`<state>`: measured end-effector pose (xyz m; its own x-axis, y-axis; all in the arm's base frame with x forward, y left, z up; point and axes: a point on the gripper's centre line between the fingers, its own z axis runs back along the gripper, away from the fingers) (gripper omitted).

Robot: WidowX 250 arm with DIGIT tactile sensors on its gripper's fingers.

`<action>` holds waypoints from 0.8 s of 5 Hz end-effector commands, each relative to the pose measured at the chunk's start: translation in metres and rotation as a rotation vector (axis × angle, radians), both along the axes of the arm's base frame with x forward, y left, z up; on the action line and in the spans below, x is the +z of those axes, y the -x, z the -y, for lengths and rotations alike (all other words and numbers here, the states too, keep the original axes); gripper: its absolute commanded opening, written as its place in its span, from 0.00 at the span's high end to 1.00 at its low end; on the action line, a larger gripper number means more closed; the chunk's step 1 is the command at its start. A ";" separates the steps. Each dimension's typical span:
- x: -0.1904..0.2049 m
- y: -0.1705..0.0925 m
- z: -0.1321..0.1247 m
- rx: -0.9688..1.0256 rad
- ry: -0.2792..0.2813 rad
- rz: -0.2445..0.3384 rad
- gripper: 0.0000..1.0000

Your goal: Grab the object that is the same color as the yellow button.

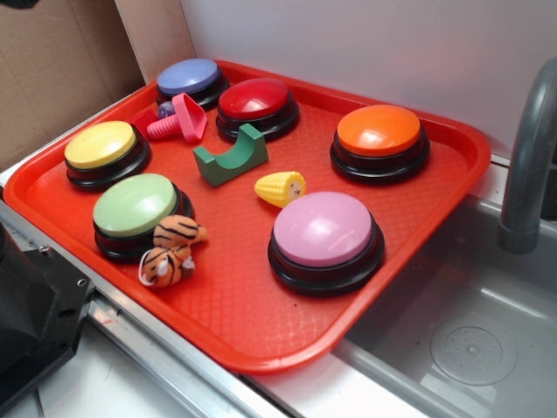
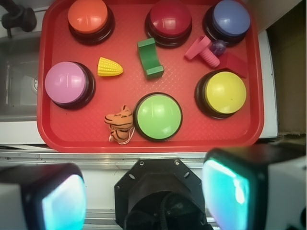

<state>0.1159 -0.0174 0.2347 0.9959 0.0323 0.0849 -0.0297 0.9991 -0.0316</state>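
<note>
The object, a small yellow toy corn cob (image 1: 280,187) (image 2: 109,67), lies on its side on the red tray (image 1: 261,322) (image 2: 91,136), between the pink button and the green arch block. The yellow button (image 1: 102,148) (image 2: 224,92) stands at the tray's far side from the corn. In the wrist view my gripper (image 2: 144,191) hangs high, back over the robot's black base, off the tray's near edge. Its two fingers (image 2: 62,201) stand wide apart with nothing between them. The exterior view does not show the gripper.
Also on the tray: orange (image 2: 88,17), red (image 2: 169,20), blue (image 2: 228,19), pink (image 2: 67,83) and green (image 2: 158,115) buttons, an orange tiger toy (image 2: 120,124), a green arch block (image 2: 149,57) and a pink screw (image 2: 204,51). A sink (image 1: 470,322) and grey faucet (image 1: 526,165) adjoin it.
</note>
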 end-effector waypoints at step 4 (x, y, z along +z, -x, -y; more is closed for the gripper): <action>-0.020 -0.036 0.005 -0.515 -0.009 0.022 0.00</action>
